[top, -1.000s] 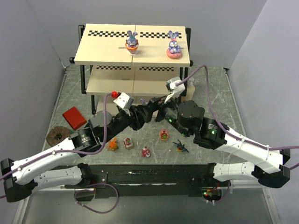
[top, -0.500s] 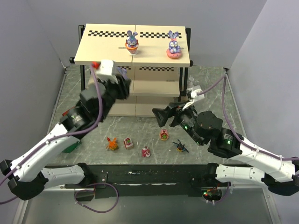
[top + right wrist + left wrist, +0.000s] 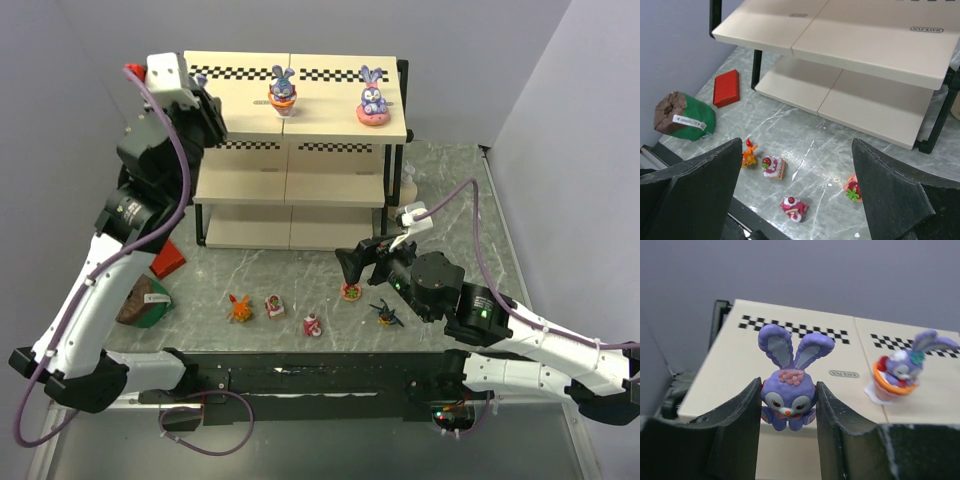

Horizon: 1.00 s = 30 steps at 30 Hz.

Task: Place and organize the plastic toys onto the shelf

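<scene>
Grey-veined marble table, plain grey walls behind the shelf. The left gripper clamps a purple bunny above the shelf's top board (left end), near two bunnies standing there. The right gripper gapes empty before the shelf, above five loose toys.

White links, black joints, purple cables; left hand and right hand matte black

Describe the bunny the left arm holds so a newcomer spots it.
Find the shelf, top board, left end, where the left gripper hangs. The purple bunny clamped in it wears a pink forehead flower; the other two bunnies stand free on the board.
</scene>
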Each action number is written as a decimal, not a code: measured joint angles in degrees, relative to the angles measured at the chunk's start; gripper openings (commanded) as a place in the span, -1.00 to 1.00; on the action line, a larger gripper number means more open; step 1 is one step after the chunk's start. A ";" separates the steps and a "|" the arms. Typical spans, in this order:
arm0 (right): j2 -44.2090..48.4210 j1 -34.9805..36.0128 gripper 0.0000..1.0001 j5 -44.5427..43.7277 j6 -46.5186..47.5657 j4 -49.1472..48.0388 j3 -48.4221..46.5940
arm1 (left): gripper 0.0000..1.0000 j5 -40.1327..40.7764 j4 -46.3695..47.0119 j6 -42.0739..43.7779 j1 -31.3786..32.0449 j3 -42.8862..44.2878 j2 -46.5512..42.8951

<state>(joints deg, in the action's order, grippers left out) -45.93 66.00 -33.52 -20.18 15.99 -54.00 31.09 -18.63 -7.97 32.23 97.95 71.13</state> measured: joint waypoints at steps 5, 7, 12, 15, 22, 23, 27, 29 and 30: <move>0.04 -0.46 0.91 0.09 -0.70 1.01 0.50 | -0.98 -4.81 -3.15 0.74 -8.33 7.37 3.54; 0.07 -0.55 0.90 0.22 -1.01 1.36 0.50 | -0.98 -7.41 -5.05 0.90 -11.39 10.95 5.38; -0.13 -0.66 0.90 0.98 -1.03 2.03 0.48 | -0.98 -13.68 -8.13 1.36 -15.98 14.97 8.31; -1.14 -0.66 0.90 1.27 -1.05 2.56 0.37 | -0.98 -16.68 -9.84 1.44 -17.18 14.78 9.33; -4.04 -0.68 0.90 2.01 -1.46 3.19 0.33 | -0.98 -19.91 -10.43 1.95 -18.27 13.42 11.32; -4.22 -0.70 0.91 2.12 -1.49 3.28 0.33 | -0.98 -19.93 -10.40 1.99 -18.29 13.18 11.45; -4.50 -0.76 0.91 2.51 -1.66 3.39 0.31 | -0.98 -19.93 -10.43 2.36 -18.32 12.85 11.76; -4.61 -0.81 0.90 2.60 -1.70 3.39 0.31 | -0.98 -19.89 -10.40 2.38 -18.34 12.85 11.87; -4.68 -0.81 0.90 2.67 -1.73 3.39 0.31 | -0.97 -19.89 -10.40 2.38 -18.34 12.81 11.91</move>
<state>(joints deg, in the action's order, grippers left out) -50.61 65.19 -30.85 -21.91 19.38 -53.69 11.20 -29.04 -5.58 13.89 110.76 83.05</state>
